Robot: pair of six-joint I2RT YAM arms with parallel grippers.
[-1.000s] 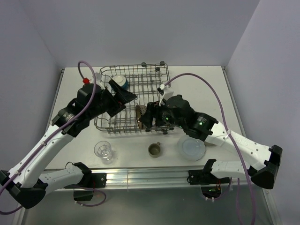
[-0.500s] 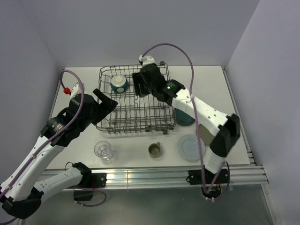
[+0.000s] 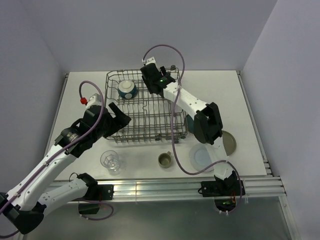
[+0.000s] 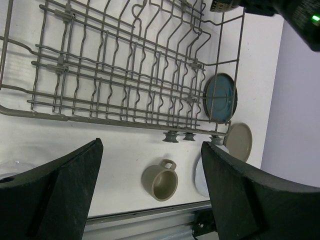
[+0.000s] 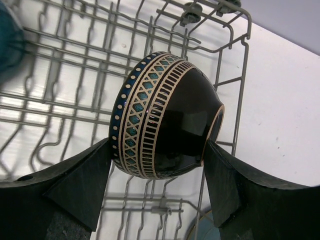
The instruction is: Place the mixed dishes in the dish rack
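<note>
Seven dishes are in view around one large square grey metal wire dish rack (image 3: 150,135) with upright tines and small grey wheels, standing on a white table (image 3: 250,100).

In front of the rack's near left corner, a clear glass (image 3: 110,161) stands upright on the table. Just beyond it, the left gripper (image 4: 150,147) hovers at the rack's near left side. Its jaws are wide apart and hold nothing.

Inside the rack near its far left corner rests a round teal bowl (image 3: 127,89) upside down, with a cream base on top.

In front of the rack's near side, an olive-grey mug (image 3: 165,160) sits upright, mouth up. Its handle points toward the rack.

Over the rack's far right part, the right gripper (image 5: 157,147) has its jaws clamped on a dark brown bowl (image 5: 170,125). The bowl is turned on its side, one pad on the rim side and the other on the foot. It is glossy and almost black. Cream dots run along a blue rim, then comes a cream lattice with teal diamonds, then a ring of cream bars. I cannot tell whether it touches the tines below.

A round teal plate (image 4: 220,97) lies flat just beside the rack's right side. A pale-blue plate (image 3: 202,156) lies flat on the table off the rack's near right corner. A beige plate (image 3: 229,142) lies to its right, partly hidden under the right arm.
</note>
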